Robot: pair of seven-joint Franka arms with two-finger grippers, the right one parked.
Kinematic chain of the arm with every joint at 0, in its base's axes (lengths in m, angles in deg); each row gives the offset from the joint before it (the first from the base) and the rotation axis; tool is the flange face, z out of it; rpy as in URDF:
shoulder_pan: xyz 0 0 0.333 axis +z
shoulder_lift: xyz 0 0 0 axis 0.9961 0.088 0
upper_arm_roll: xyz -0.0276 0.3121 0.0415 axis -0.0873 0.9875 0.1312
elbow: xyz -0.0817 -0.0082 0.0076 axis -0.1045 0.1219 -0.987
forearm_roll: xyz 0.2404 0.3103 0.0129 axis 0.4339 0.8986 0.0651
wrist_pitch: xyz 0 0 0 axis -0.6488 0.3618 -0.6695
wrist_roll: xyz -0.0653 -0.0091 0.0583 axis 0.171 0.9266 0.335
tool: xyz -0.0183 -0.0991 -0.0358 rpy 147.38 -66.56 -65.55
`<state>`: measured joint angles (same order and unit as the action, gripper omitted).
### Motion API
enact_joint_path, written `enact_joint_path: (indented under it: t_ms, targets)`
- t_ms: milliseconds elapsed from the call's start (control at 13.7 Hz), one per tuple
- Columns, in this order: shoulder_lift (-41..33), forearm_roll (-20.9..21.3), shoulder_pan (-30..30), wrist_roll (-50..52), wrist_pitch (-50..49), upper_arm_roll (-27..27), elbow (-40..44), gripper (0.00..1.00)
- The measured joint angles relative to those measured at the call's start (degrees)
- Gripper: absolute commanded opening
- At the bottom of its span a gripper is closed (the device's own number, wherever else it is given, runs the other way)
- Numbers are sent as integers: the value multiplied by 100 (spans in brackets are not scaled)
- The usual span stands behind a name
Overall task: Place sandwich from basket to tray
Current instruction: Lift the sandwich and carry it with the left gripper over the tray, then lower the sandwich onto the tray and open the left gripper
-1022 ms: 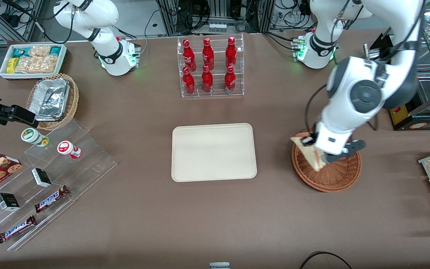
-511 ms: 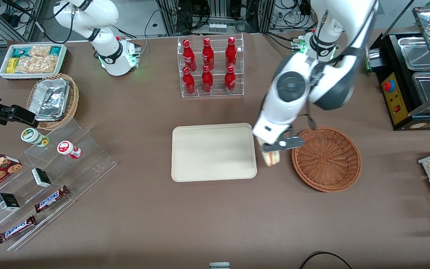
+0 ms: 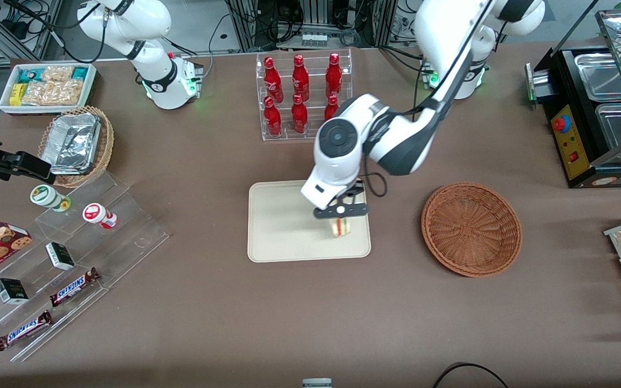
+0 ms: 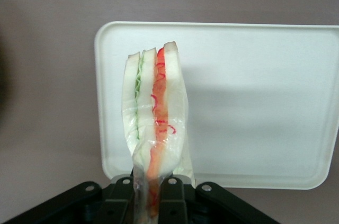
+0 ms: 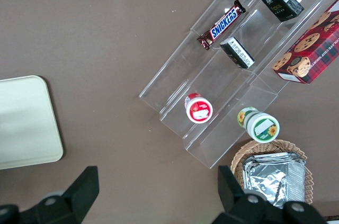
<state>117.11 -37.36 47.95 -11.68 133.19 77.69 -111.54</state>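
Note:
My left gripper (image 3: 341,214) is shut on the clear-wrapped sandwich (image 3: 340,227) and holds it above the cream-beige tray (image 3: 283,226), over the tray's end nearest the basket. In the left wrist view the sandwich (image 4: 155,113) stands on edge between the black fingers (image 4: 172,203), with green and red-orange filling showing, and the tray (image 4: 254,102) lies below it. The reddish-brown wicker basket (image 3: 471,229) sits empty on the table beside the tray, toward the working arm's end.
A clear rack of red bottles (image 3: 302,97) stands farther from the front camera than the tray. A tan basket of foil trays (image 3: 76,144), a white snack box (image 3: 46,86) and clear shelves with snacks (image 3: 62,264) lie toward the parked arm's end. A metal warmer (image 3: 596,108) stands past the basket.
My left gripper has carried the sandwich down and sideways from above the basket across the table, and now it is over the tray. The basket is left empty.

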Motion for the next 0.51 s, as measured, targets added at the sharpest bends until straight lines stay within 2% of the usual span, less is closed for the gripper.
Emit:
enact_joint_path:
  t_ms: [365, 511]
  targets:
    - [592, 8, -428, 49, 502, 4, 180, 11]
    - [799, 163, -578, 89, 651, 12, 187, 11]
